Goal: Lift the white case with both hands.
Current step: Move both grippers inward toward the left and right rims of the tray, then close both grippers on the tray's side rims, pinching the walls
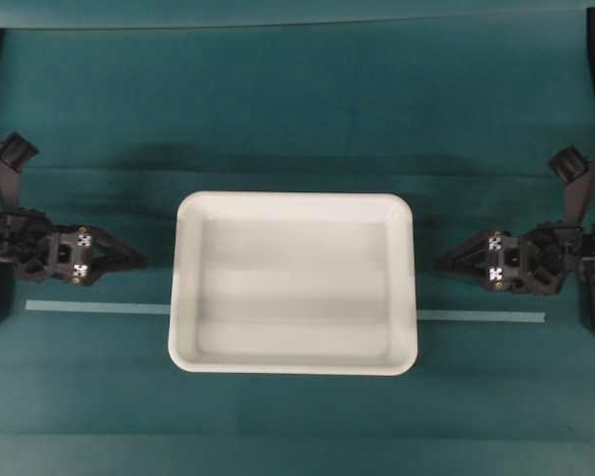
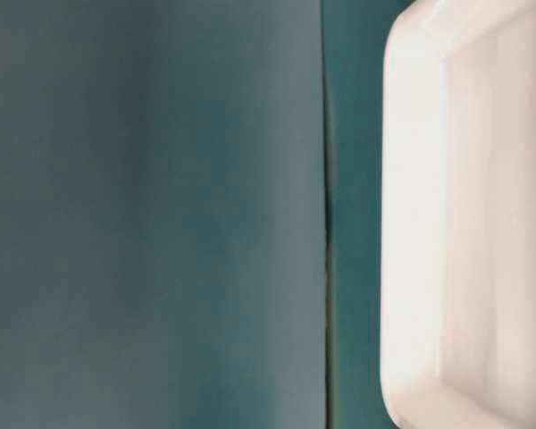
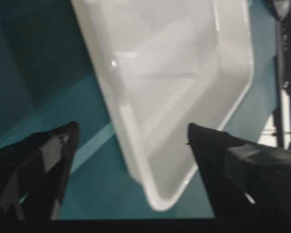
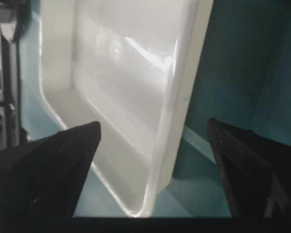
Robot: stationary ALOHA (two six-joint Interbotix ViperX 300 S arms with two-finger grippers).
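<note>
Fingers [image 3: 48, 160] of the left gripper [image 1: 129, 261] are standing wide apart in the left wrist view, nothing between them, with the near short rim of the white case [image 1: 293, 283] lying just ahead. The right gripper [image 1: 451, 264] is likewise spread open and empty, its tips pointing at the opposite short rim without touching it.

The case is sitting flat at the middle of the counter [image 1: 297, 119], the left gripper at its nine o'clock and the right at its three o'clock. It is looking like thin, glossy moulded plastic: probably light, fairly stiff but liable to flex or tilt if one side is raised ahead of the other, and slick under hard fingers. The rolled rim at the middle of each short side is appearing to be the best hold, one finger inside the wall and one outside.

A pale tape strip [image 1: 481, 317] is running across the cloth under the case. Open cloth is stretching toward twelve o'clock and six o'clock, and no other loose object is showing around the rims.
</note>
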